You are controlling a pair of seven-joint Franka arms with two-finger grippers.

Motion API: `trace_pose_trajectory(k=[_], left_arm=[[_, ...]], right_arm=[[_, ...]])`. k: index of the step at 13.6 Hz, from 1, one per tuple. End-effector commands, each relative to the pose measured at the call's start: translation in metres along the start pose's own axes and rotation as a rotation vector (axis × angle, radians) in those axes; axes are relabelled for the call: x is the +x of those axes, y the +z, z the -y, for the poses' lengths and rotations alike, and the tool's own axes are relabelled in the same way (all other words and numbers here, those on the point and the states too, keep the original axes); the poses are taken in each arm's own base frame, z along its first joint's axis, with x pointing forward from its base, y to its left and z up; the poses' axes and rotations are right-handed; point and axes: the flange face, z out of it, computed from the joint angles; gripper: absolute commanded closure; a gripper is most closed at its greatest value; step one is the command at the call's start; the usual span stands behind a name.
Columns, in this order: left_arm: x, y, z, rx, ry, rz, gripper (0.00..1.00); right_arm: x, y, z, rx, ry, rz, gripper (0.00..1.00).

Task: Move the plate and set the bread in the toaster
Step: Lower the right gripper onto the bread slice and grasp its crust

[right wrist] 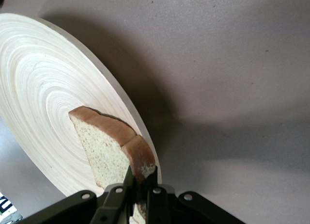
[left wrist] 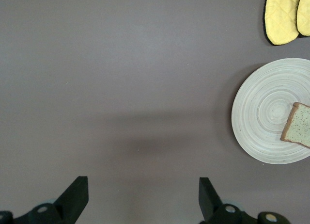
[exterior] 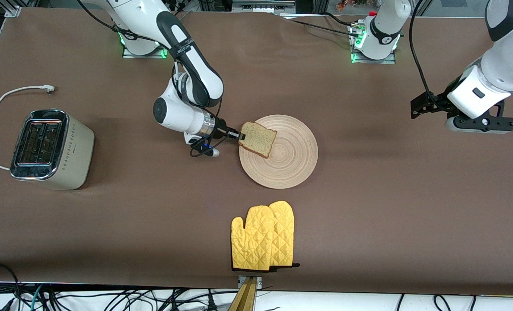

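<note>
A wide brown surface [exterior: 368, 207] is filling nearly the whole front view, lying matte and evenly lit, with soft shadows falling across it. A pair of yellow quilted oven mitts [exterior: 263, 236] is resting near the edge closest to the front camera. Below that edge, black cables [exterior: 109, 298] are trailing over a pale floor.

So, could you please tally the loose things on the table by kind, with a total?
Round light-wood plate: 1
Brown speckled bread slice: 1
Cream-beige chrome-topped toaster: 1
Yellow quilted oven mitts: 2
Total: 5
</note>
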Motion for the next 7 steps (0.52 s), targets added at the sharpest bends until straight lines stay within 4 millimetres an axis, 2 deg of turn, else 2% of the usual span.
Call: trace_pose_trajectory(k=[1,5,7], left_arm=[[-0.002,-0.003,0.002,-0.020,0.026,0.008,0.00],[-0.002,-0.005,0.002,-0.019,0.024,0.005,0.00],[-0.002,-0.005,0.001,-0.019,0.026,0.005,0.00]], right_arm=[[-0.002,-0.006,0.009,0.021,0.004,-0.012,1.00],[0.000,-0.017,0.015,0.032,-0.008,-0.018,1.00],[0.003,-0.031,0.021,0.047,-0.017,-0.029,1.00]])
